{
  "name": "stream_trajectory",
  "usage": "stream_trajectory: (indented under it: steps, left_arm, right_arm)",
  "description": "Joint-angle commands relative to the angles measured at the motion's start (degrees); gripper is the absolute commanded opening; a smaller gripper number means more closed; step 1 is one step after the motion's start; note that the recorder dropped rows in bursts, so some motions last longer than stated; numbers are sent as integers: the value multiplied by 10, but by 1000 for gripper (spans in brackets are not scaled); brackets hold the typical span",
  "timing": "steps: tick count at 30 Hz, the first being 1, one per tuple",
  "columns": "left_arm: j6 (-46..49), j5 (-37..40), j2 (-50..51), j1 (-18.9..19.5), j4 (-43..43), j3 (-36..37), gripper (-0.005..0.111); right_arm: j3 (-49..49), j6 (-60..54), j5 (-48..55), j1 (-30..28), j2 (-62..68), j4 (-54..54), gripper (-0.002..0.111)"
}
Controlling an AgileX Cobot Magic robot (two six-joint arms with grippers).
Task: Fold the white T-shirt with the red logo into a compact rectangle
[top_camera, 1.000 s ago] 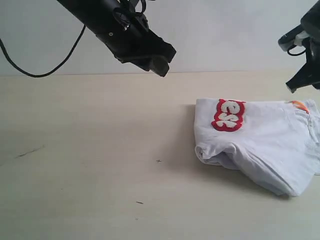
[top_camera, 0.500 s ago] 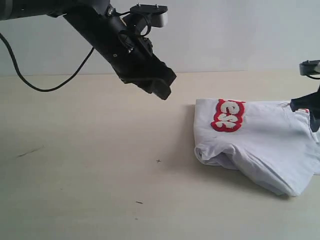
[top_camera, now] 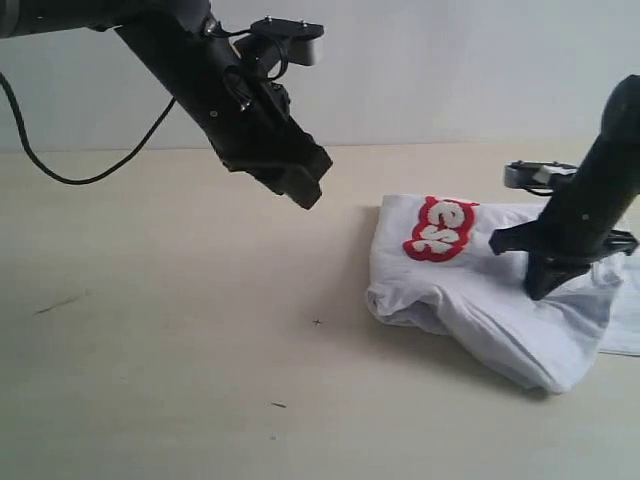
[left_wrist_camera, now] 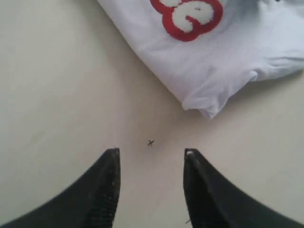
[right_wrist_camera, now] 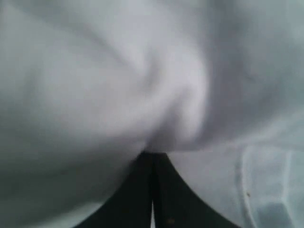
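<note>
- The right gripper (top_camera: pixel 540 290), a black two-fingered claw, has dropped from the far edge onto the white T-shirt (top_camera: pixel 470 300), a soft, half-folded heap of cotton.
- Up close, its fingers (right_wrist_camera: pixel 137 190) are pressed together, with the white T-shirt (right_wrist_camera: pixel 118 85) puckering right at the tips of the right gripper (right_wrist_camera: pixel 152 156): a pinch of cloth is caught.
- The whole bundle has slid toward the left gripper (top_camera: pixel 305 190) since half a second ago.
- The red logo (top_camera: pixel 440 228), fuzzy white letters on a thick red outline, sits just beside the right gripper, on the side facing the left one, and is tilted more than before.
- The left gripper (left_wrist_camera: pixel 151 154) hangs over the bare beige table (top_camera: pixel 150 330), fingers apart and holding nothing.
- A small cross mark (left_wrist_camera: pixel 150 142) lies just ahead of its fingertips; the white T-shirt (left_wrist_camera: pixel 213 71) and red logo (left_wrist_camera: pixel 187 16) lie farther ahead.
- The left arm has eased back a touch.
</note>
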Motion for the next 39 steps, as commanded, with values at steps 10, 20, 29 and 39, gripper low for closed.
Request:
stream_trajectory:
  steps: [10, 20, 29, 39]
  left_arm:
    - [28, -25, -46, 80, -6, 113, 43]
    - [64, -59, -77, 81, -52, 148, 43]
    - [64, -43, -78, 81, -68, 153, 43]
    - [64, -52, -78, 81, -69, 153, 43]
  right_arm:
    - [-35, -45, 31, 158, 6, 47, 1]
    - [70, 119, -111, 38, -112, -65, 46]
    - [147, -34, -179, -32, -93, 134, 46]
    - [123, 69, -159, -33, -113, 2, 57]
